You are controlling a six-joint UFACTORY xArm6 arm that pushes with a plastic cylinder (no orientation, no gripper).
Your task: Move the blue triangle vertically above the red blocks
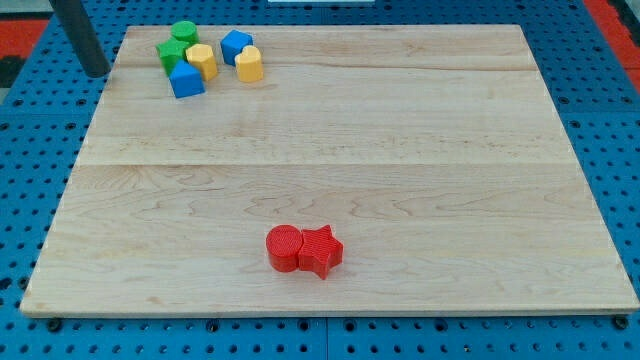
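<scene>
Now my tip (pixel 97 74) sits off the board's (pixel 400 150) top-left corner, no jaws on this rod. Blue triangle (pixel 186 81) in the top-left cluster, well apart from the red blocks (pixel 304 249) near the bottom.

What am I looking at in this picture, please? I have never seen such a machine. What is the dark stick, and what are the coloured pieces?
There is one picture, from one camera looking down at a slant on a wooden board. The dark stick at the view's top left is the robot arm's pushing rod. It has no claw and holds nothing; it only slides blocks. My tip is just off the board's left edge, left of a cluster of blocks and touching none. The cluster holds two green blocks, two yellow blocks, a blue triangle and another blue block. Near the view's bottom, two red blocks lie touching, one round, one star-shaped.
</scene>
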